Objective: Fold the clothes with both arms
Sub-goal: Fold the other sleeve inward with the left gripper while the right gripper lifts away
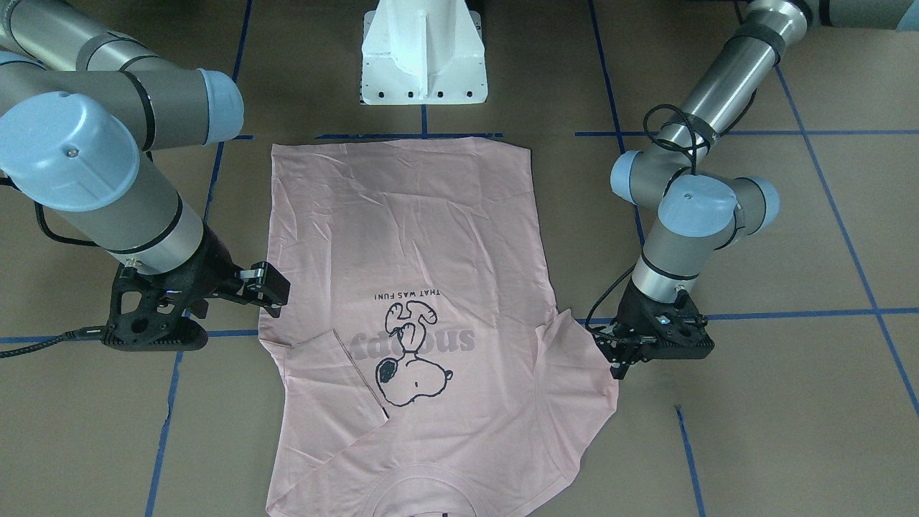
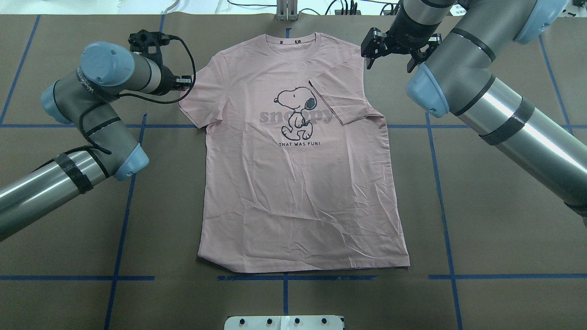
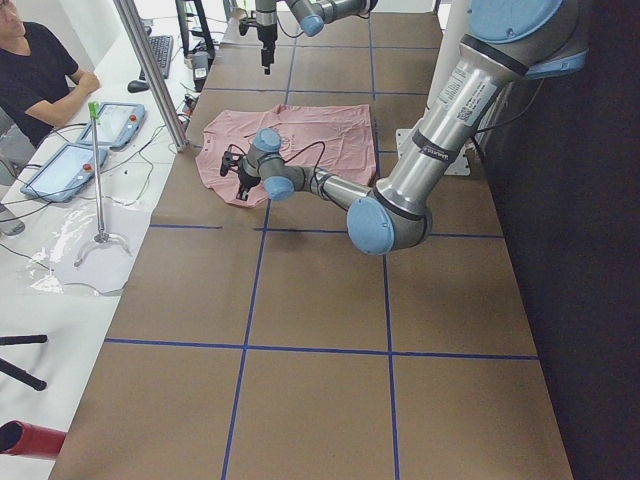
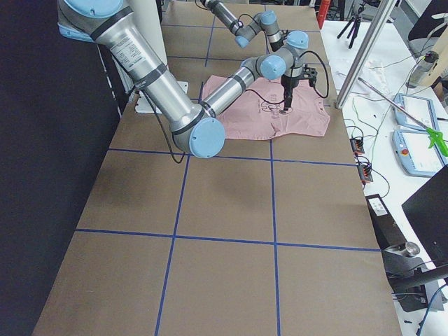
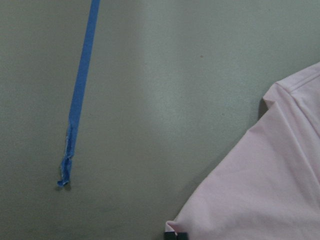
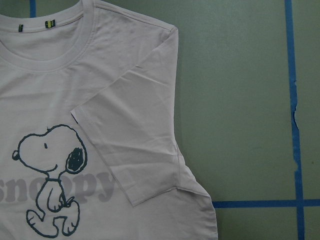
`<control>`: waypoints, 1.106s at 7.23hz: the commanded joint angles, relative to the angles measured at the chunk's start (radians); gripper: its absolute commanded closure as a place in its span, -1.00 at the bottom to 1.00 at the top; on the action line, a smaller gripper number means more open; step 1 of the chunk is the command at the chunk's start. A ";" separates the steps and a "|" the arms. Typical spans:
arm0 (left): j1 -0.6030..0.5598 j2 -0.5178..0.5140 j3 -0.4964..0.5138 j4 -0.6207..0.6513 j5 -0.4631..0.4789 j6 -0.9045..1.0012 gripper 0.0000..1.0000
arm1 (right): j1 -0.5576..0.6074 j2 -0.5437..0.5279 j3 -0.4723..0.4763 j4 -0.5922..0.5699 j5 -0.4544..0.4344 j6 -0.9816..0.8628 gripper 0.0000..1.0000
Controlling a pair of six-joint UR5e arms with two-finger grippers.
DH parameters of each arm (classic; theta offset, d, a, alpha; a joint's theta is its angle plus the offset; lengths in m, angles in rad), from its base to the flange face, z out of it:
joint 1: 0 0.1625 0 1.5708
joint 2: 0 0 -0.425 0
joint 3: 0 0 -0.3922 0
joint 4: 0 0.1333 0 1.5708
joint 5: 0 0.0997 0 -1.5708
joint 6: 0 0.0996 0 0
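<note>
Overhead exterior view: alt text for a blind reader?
Pale pink Snoopy T-shirt lies front up on a brown table, its view-right sleeve folded over the print. Left gripper is at the edge of the other sleeve; right gripper near the folded shoulder.

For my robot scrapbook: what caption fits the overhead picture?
Pink Snoopy T-shirt, one sleeve folded in, lies flat between left arm and right arm.
</note>
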 commanded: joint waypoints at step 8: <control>0.109 -0.330 0.207 0.014 0.054 -0.272 -1.00 | -0.002 -0.034 0.046 0.014 0.000 0.009 -1.00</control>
